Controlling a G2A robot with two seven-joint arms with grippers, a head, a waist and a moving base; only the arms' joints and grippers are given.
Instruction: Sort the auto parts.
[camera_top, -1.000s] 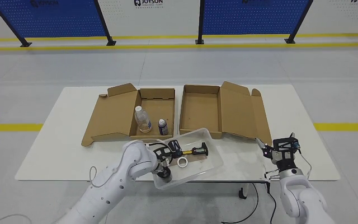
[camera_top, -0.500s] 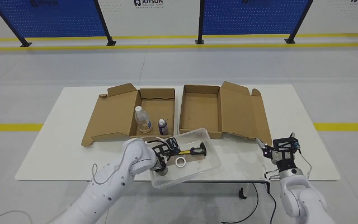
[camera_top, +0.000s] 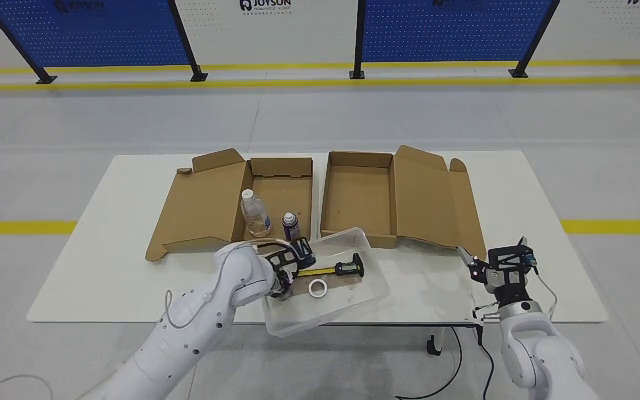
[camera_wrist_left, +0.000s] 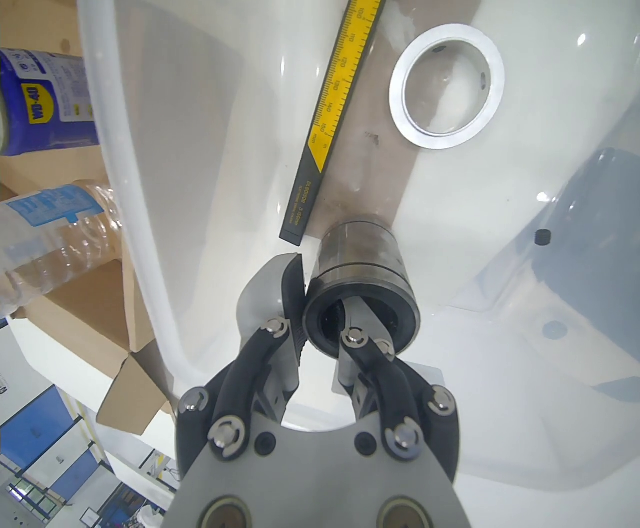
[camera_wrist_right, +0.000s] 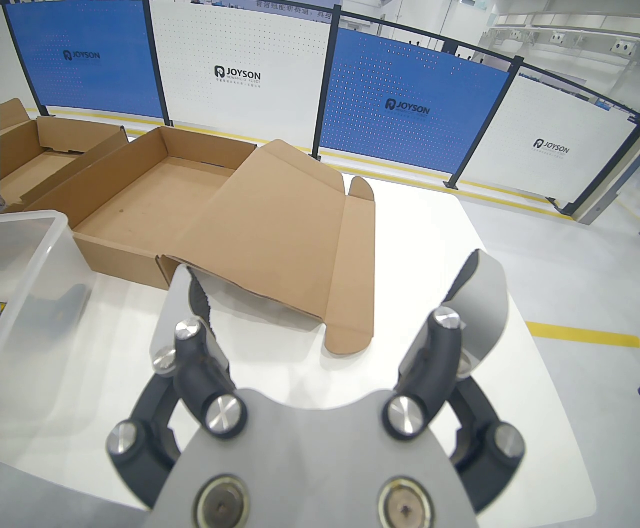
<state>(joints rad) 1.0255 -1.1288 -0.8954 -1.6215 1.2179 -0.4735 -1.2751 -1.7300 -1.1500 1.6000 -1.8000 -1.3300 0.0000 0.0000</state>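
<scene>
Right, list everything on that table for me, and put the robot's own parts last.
table: one, white, under everything.
left cardboard box: one, brown, open, mid-table.
right cardboard box: one, brown, open, beside the left one.
water bottle: one, clear, in the left cardboard box.
spray can: one, blue, in the same box beside the bottle.
plastic bin: one, clear, near edge, in front of the boxes.
caliper: one, yellow and black, in the bin.
metal ring: one, silver, flat in the bin beside the caliper.
metal bushing: one, dark grey, in the bin.
left gripper: shut on the bushing's wall.
right gripper: open, above the table's near right corner.
</scene>
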